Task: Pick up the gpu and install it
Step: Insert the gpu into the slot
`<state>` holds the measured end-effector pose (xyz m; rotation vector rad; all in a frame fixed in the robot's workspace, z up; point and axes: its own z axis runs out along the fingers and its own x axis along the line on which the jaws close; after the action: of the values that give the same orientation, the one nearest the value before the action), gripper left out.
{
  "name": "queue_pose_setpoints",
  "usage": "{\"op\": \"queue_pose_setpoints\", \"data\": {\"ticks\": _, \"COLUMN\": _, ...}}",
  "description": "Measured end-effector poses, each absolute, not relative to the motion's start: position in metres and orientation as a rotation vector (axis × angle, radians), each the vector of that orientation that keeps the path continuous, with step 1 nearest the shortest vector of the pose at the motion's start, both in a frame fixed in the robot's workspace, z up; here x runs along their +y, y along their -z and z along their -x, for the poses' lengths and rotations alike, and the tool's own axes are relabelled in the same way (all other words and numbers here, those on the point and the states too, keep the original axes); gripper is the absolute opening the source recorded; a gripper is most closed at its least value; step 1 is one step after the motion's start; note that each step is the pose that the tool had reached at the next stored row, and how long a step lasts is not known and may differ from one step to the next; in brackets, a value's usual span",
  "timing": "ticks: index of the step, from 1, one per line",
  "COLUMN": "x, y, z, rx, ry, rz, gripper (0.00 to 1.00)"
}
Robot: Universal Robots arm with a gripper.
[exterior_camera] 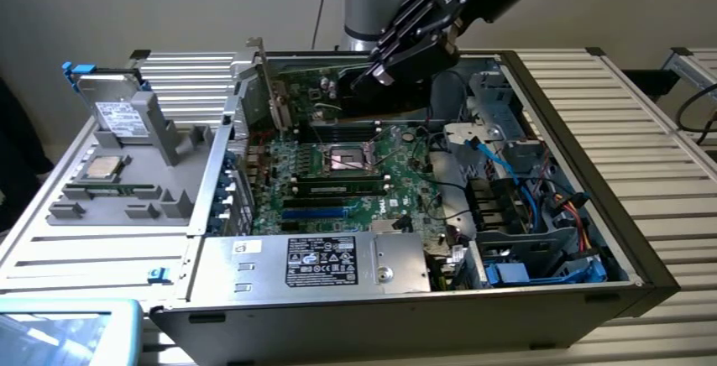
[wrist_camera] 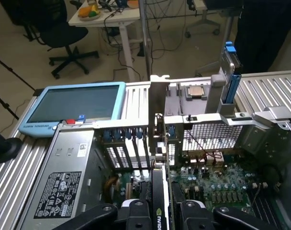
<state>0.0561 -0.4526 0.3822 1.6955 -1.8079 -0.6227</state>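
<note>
My gripper point(exterior_camera: 378, 74) hangs over the far end of the open computer case point(exterior_camera: 583, 190) and is shut on the gpu point(exterior_camera: 297, 93). The gpu is a green card held on edge above the motherboard point(exterior_camera: 336, 206). Its silver bracket point(exterior_camera: 248, 68) rises beside the case's rear wall at the exterior view's left. In the wrist view the gpu point(wrist_camera: 161, 191) runs edge-on away from the camera between the two black fingers point(wrist_camera: 136, 212), with my gripper point(wrist_camera: 162, 214) closed on it. Its black cooler faces one side, and its bracket point(wrist_camera: 157, 98) stands at the rear slot openings.
A silver power supply point(exterior_camera: 302, 261) fills the case's near corner. Memory sticks point(exterior_camera: 342, 188) and the CPU socket point(exterior_camera: 349, 160) lie on the motherboard. Blue and orange cables point(exterior_camera: 526, 181) crowd the exterior view's right. A grey tray point(exterior_camera: 112, 190) holds parts outside the case, and a light-blue screen point(wrist_camera: 73, 103) lies nearby.
</note>
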Motion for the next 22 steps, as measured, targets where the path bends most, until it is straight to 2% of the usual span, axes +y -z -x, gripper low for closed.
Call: {"op": "queue_pose_setpoints", "data": {"ticks": 22, "x": -0.448, "y": -0.370, "z": -0.056, "rx": -1.705, "ry": 0.631, "rz": -1.722, "gripper": 0.28}}
